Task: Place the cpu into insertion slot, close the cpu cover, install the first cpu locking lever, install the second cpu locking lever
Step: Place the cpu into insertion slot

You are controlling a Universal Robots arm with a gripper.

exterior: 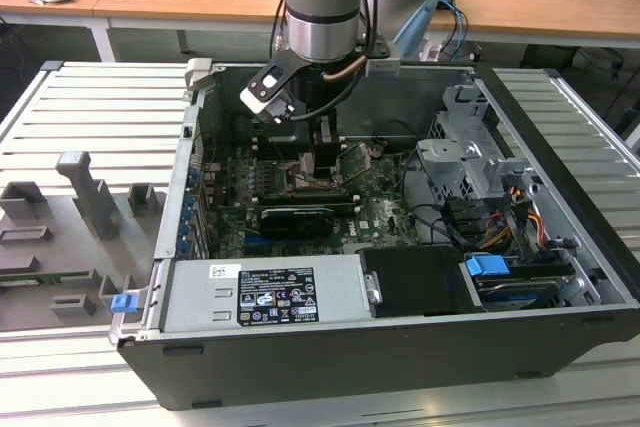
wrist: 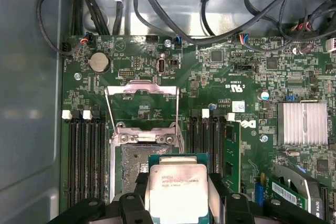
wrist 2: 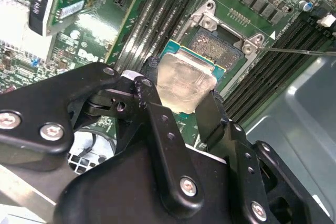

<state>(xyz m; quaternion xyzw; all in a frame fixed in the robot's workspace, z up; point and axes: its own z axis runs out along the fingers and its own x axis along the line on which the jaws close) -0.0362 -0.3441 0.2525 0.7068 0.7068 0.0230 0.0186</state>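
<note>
Silver-grey cpu (wrist 2: 185, 83), clamped in the gripper (wrist 2: 182, 86), hangs over the insertion slot (wrist 2: 216, 44).

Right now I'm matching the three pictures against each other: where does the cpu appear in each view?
Exterior view: I cannot pick it out; the claw reaches down over mid-board.
First wrist view: the cpu is gripped in the claw, silver face showing.
Second wrist view: the cpu is between the claw's fingers.
Shared landmark: the insertion slot, uncovered, right by the claw's tip.

Silver-grey cpu (wrist: 176, 195), green circuit board (wrist: 236, 77), black hand (wrist 2: 182, 85).
</note>
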